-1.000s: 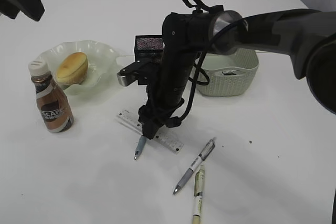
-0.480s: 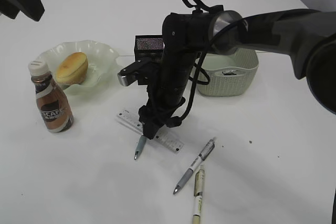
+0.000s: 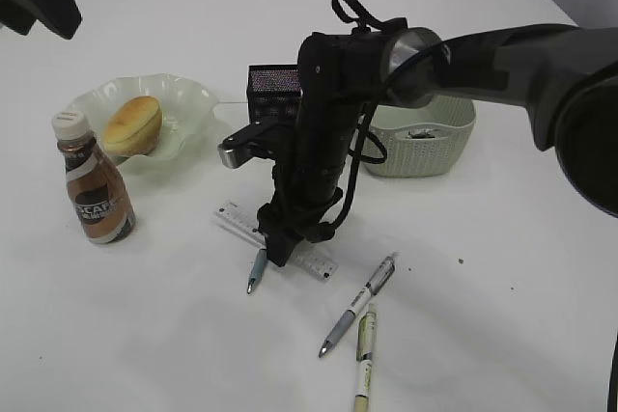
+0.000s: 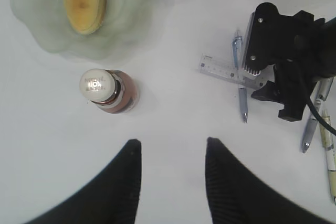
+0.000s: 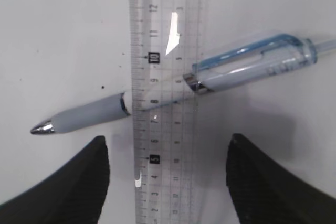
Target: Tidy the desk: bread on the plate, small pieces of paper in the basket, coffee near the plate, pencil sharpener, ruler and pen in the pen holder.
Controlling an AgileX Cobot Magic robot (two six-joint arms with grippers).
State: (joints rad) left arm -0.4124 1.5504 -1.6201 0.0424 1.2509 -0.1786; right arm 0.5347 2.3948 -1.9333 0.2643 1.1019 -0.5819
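So bread (image 3: 132,123) sits plated, coffee (image 3: 93,180) nearby; ruler (image 5: 164,98) and pens remain on the bench (image 3: 145,335) under the right pincer (image 5: 167,177), spread empty, left pincer (image 4: 170,182) likewise apart.

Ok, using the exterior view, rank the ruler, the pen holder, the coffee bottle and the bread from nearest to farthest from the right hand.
1. Ruler: directly under the right hand.
2. Pen holder: behind it, beyond the arm.
3. Coffee bottle: far left, beside the plate.
4. Bread: back left, on the plate.

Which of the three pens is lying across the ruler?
The pale blue pen crossing the clear ruler, below the right end effector; the other two pens lie apart, clear of it.
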